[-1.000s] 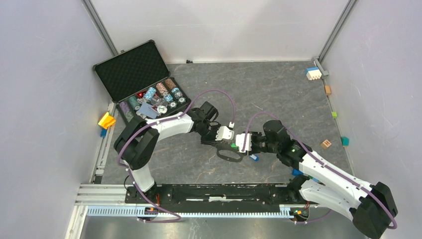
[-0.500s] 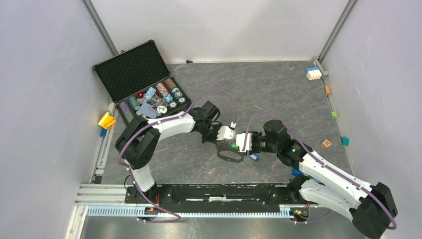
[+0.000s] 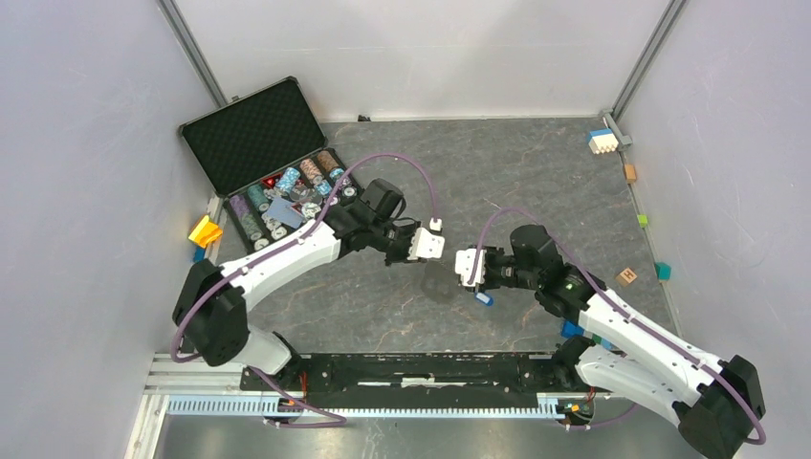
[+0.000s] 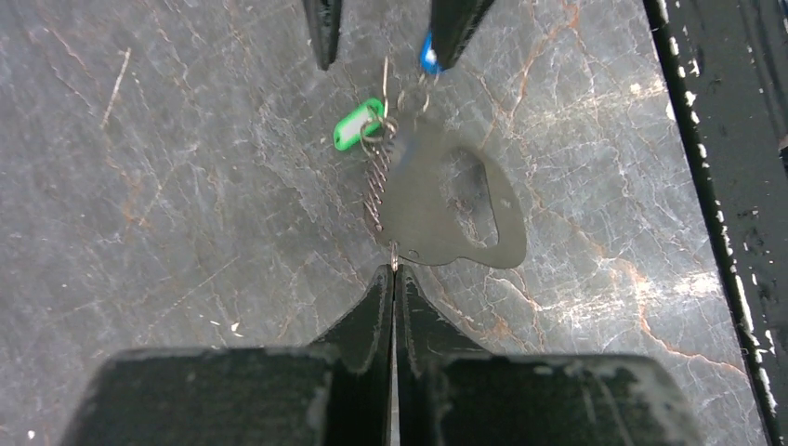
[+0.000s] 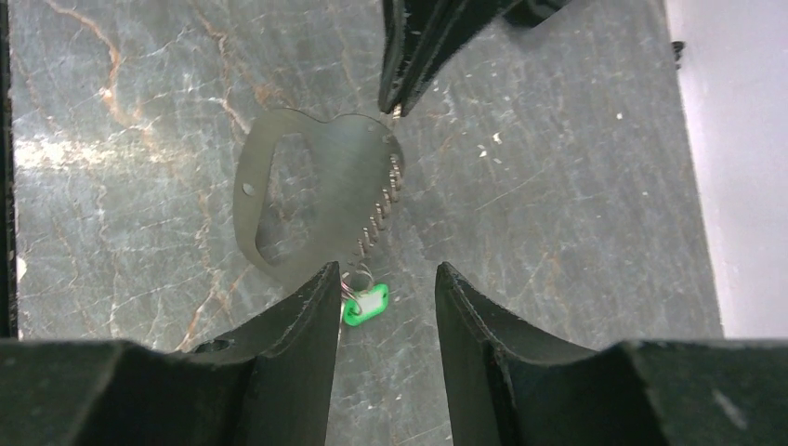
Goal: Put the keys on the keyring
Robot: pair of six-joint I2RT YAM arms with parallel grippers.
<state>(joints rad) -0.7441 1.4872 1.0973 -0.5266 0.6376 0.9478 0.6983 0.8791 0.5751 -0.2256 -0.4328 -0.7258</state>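
The left tool point(image 4: 394, 279), spread beside the keyring a second ago, is now pressed together. It pinches the near tip of the keyring point(image 4: 418, 209), at the end of its coil-like stretch. Its arm has also risen, and the two tools, close together before, are still close together with the ring spanning the gap. In the overhead view the keyring point(image 3: 442, 285) shows only as a faint dark patch near the middle of the table point(image 3: 536, 172). I cannot tell from it whether the ring is lifted.

The right tool point(image 5: 386, 297) stays half spread at 3 o'clock of the ring, with nothing clamped between its fingers.

For the task, this looks like the ring being steadied at one end so that the other end can take keys.

Counted:
- One keyring.
- Two keys in view. The green-tagged key point(image 4: 358, 125) appears to hang at the coil's far end. The blue-tagged key point(image 4: 427, 54) sits against a right-tool finger.
- I cannot find the black one.
- One open chip case point(image 3: 251, 134) lies at 10 o'clock.
- At least five blocks point(image 3: 601, 141) lie toward 3 o'clock.
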